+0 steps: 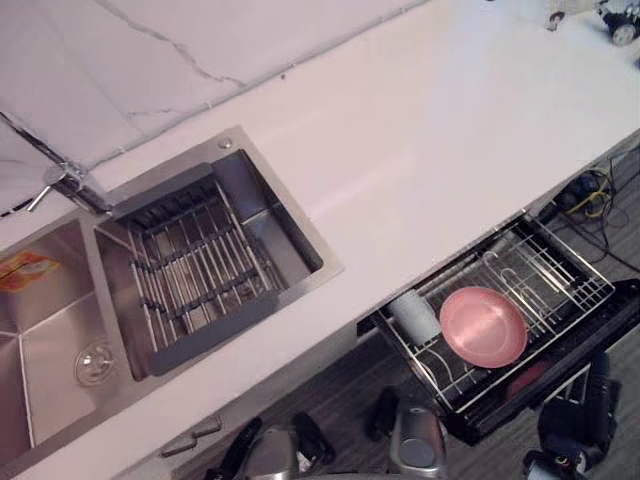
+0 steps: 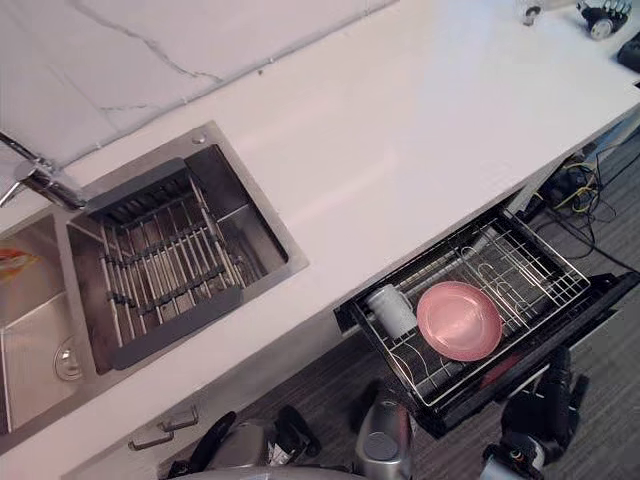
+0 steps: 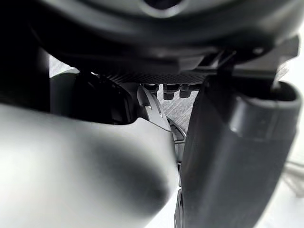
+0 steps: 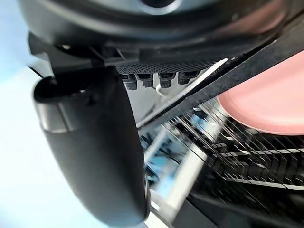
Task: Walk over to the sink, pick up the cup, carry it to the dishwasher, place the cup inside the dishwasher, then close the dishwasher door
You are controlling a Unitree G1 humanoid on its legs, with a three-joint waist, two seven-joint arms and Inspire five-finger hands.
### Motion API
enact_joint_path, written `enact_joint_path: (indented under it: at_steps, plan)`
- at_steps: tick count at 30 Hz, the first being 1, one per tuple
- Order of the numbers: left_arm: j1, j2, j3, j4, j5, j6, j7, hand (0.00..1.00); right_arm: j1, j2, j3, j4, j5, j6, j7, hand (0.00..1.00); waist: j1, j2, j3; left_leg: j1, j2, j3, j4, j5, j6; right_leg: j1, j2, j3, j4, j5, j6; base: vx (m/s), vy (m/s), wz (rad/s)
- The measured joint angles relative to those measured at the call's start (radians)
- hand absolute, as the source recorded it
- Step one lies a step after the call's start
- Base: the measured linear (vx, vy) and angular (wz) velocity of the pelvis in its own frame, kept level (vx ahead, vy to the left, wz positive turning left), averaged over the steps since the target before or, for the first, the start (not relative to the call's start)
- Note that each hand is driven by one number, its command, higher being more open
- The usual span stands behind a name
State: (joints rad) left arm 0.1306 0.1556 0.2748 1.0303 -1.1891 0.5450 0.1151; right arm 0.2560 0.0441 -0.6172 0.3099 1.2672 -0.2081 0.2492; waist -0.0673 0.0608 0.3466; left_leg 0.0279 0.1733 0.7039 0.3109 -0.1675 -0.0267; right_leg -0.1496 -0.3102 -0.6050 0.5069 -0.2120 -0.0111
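One cup (image 1: 414, 315) is already lying in the wire rack (image 1: 565, 272) of the open dishwasher, at the end nearest the sink (image 1: 312, 220), and it is just beside a pink plate (image 1: 483, 326), perhaps touching its edge. The cup's long axis is running roughly from the tabletop (image 1: 430, 150) edge out toward the robot. I cannot tell which way its mouth is pointing.

The right hand (image 2: 545, 410) is hanging low beside the outer edge of the dishwasher door (image 1: 620, 305). Its fingers are looking relaxed and are holding nothing. The left hand (image 3: 232, 161) is showing close up in its wrist view, and it is open.

In my judgement the placing is done and only the closing is waiting. The right hand is the nearer one, because the door front is lying between it and the cup, so a push from this hand toward the tabletop edge should be sending the rack in
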Motion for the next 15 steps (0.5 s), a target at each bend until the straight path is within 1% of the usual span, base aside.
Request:
enact_joint_path:
  at_steps: [2,3,4,5,6,8,9,10,11,12,15]
  plan:
    - [0.008,-0.006,0.003,-0.002,0.000,-0.011,-0.006,1.00,0.001,-0.011,0.002,0.000,-0.001,0.029,0.007,1.00,0.003,0.005,-0.005,0.009,-0.001,0.008,-0.006,0.013,0.006,0.013,-0.013,-0.015,0.004,-0.001,0.001,-0.04,0.034,0.27]
    - [0.012,-0.010,0.003,-0.006,0.000,-0.015,-0.009,1.00,0.001,-0.025,0.002,-0.001,-0.003,0.044,0.007,1.00,0.014,0.007,-0.008,0.018,-0.008,0.008,-0.014,0.020,0.011,0.021,-0.018,-0.016,0.004,-0.001,0.002,-0.05,0.045,0.17]
    - [0.013,-0.010,0.003,-0.008,0.001,-0.016,-0.009,1.00,0.001,-0.035,0.002,-0.001,-0.004,0.055,0.007,1.00,0.018,0.009,-0.009,0.023,-0.013,0.006,-0.019,0.024,0.010,0.026,-0.020,-0.018,0.004,0.000,0.002,-0.05,0.051,0.12]
    - [0.017,-0.013,0.003,-0.011,0.001,-0.020,-0.009,1.00,0.001,-0.051,0.003,-0.001,-0.004,0.087,0.007,1.00,0.025,0.013,-0.012,0.029,-0.023,-0.003,-0.032,0.035,0.009,0.036,-0.028,-0.027,0.004,0.002,0.007,-0.05,0.047,0.19]
    - [0.018,-0.015,0.003,-0.011,0.002,-0.022,-0.010,1.00,0.001,-0.052,0.007,-0.001,-0.005,0.103,0.007,1.00,0.027,0.016,-0.014,0.030,-0.028,-0.012,-0.038,0.040,0.011,0.043,-0.033,-0.037,0.004,0.003,0.009,-0.05,0.044,0.24]
    - [0.022,-0.018,0.003,-0.013,0.003,-0.027,-0.011,1.00,-0.006,-0.052,0.021,-0.002,-0.007,0.110,0.006,1.00,0.030,0.020,-0.018,0.037,-0.039,-0.027,-0.055,0.057,0.015,0.058,-0.042,-0.053,0.004,0.003,0.010,-0.04,0.031,0.28]
    - [0.023,-0.022,0.003,-0.012,0.012,-0.028,-0.015,1.00,-0.019,-0.057,0.022,-0.002,-0.022,0.116,0.003,1.00,0.036,0.026,-0.022,0.037,-0.045,-0.038,-0.064,0.068,0.016,0.065,-0.047,-0.064,0.004,0.002,0.012,-0.06,0.033,0.30]
    - [0.023,-0.026,0.003,-0.014,0.031,-0.029,-0.024,1.00,-0.033,-0.070,0.027,-0.001,-0.044,0.121,-0.008,1.00,0.050,0.034,-0.027,0.034,-0.048,-0.045,-0.067,0.079,0.019,0.066,-0.050,-0.072,0.004,0.002,0.012,-0.07,0.027,0.25]
    - [0.023,-0.029,0.004,-0.016,0.042,-0.030,-0.030,1.00,-0.039,-0.079,0.035,-0.001,-0.053,0.124,-0.013,1.00,0.054,0.038,-0.030,0.031,-0.049,-0.049,-0.067,0.085,0.020,0.068,-0.051,-0.078,0.004,0.002,0.012,-0.09,0.017,0.33]
    - [0.023,-0.033,0.004,-0.017,0.071,-0.032,-0.048,1.00,-0.061,-0.092,0.045,0.003,-0.080,0.141,-0.026,1.00,0.057,0.046,-0.034,0.025,-0.051,-0.062,-0.062,0.102,0.022,0.080,-0.058,-0.098,0.004,-0.001,0.013,-0.09,0.006,0.34]
    - [0.023,-0.037,0.008,-0.024,0.116,-0.033,-0.081,1.00,-0.139,-0.131,0.088,0.054,-0.094,0.143,-0.063,1.00,0.072,0.050,-0.036,0.010,-0.053,-0.064,-0.041,0.141,0.019,0.089,-0.065,-0.111,-0.005,-0.007,0.009,-0.16,-0.012,0.20]
